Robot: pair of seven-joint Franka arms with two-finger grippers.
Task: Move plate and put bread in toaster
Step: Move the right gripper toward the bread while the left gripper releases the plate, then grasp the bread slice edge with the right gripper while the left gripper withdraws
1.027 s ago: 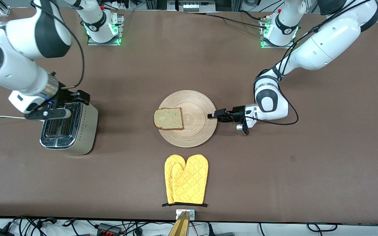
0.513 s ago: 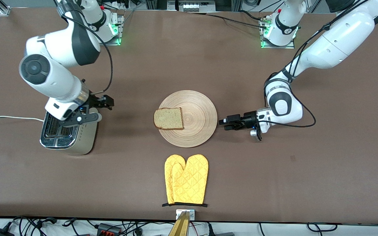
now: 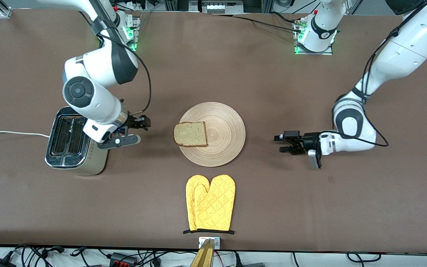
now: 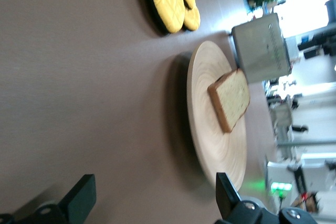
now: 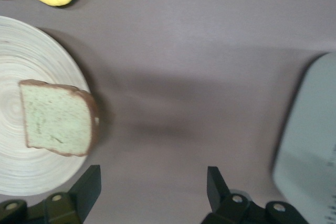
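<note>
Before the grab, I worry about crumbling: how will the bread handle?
The bread looks thin and soft, so it will likely flex or dent if squeezed hard. It overhangs the plate edge, so it probably lifts easily. The open right end effector is near it.

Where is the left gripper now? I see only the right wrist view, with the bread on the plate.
Observer: The left gripper hangs low over bare table toward the left arm's end, apart from the plate, with its fingers open.
Operator: Is there anything in the toaster slots? I see only one side of it.
Observer: In the front view no bread shows in either slot of the toaster; the only slice of bread lies on the plate.
Operator: What is my right gripper over?
Observer: The right gripper, open, is over the table between the toaster and the plate.
</note>
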